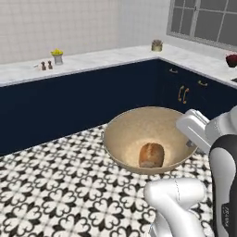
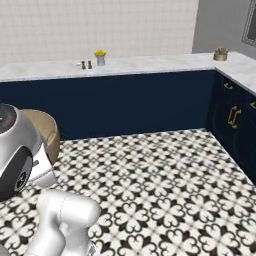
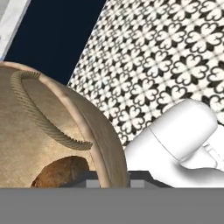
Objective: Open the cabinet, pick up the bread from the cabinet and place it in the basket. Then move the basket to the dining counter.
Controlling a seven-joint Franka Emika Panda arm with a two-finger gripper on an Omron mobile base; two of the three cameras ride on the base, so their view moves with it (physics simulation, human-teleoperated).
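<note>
The tan woven basket hangs above the patterned floor, held by its right rim. My gripper is shut on that rim. In the hand view the rim of the basket runs between the two fingertips of the gripper, and a rope loop handle lies along the inside. The golden-brown bread rests on the basket's bottom, and the bread shows low in the hand view. An edge of the basket peeks past my arm. The dining counter, marble over a plain navy base, runs along the back. The cabinet is in view.
A yellow flower pot and two small shakers stand on the back counter. Navy doors with brass handles fill the right corner, under a marble top with a small planter. Black-and-white tiled floor spreads below.
</note>
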